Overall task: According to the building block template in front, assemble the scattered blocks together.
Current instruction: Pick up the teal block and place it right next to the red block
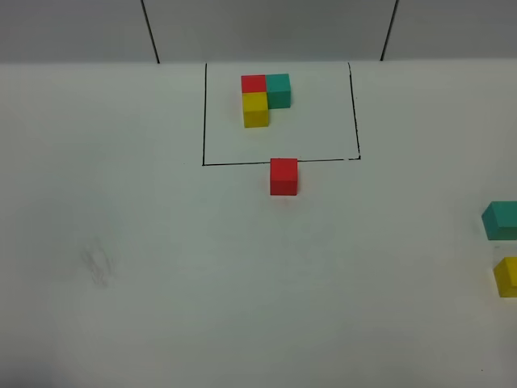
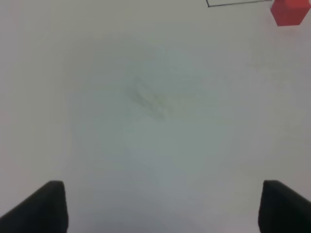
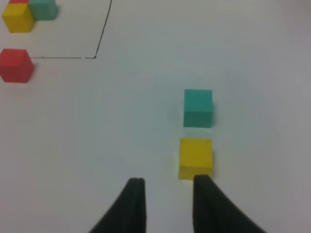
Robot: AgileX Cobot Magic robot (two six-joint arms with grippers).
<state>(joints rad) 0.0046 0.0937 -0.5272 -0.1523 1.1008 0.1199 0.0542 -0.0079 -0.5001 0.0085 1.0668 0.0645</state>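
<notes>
Jaws of the right gripper (image 3: 169,187) are a little apart and empty, just short of the yellow block (image 3: 195,158). It should centre on that block and open wider, I think. Left gripper (image 2: 164,187) is spread wide, empty. White counter (image 1: 161,283) is flat, with lots of room.

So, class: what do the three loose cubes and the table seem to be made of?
Loose red cube, teal cube, yellow cube: probably painted wood or plastic; solid matte colour, no glare, crisp edges, no grain visible. Table: perhaps white laminate or coated board; smooth, even, faintly scuffed.
</notes>
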